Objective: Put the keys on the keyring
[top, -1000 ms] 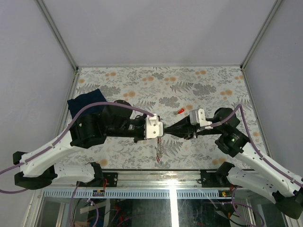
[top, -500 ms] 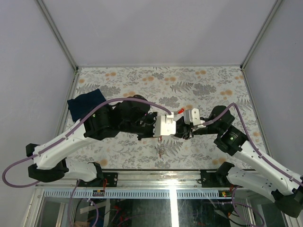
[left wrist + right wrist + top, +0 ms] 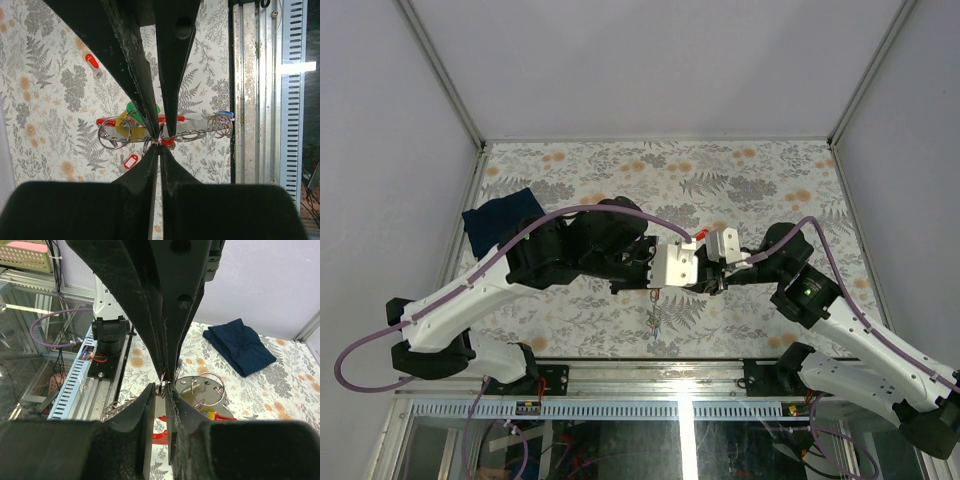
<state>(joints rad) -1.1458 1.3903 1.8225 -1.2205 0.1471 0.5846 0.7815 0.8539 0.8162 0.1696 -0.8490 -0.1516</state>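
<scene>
The keyring point(image 3: 114, 135) hangs clenched in the left gripper point(image 3: 160, 142).
Its keys point(image 3: 121, 130) (green, yellow, red tags) bunch just beyond those fingertips; the right gripper point(image 3: 165, 386) sits beside the rings, grasp impossible to tell.

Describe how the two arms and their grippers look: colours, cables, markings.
Both arms alternate white link shells with bulky black joints. The left arm and the right arm each carry a loose purple cable running along the links. The right arm shows a small green light. The left gripper and right gripper have white housings and long, tapering black fingers.
</scene>
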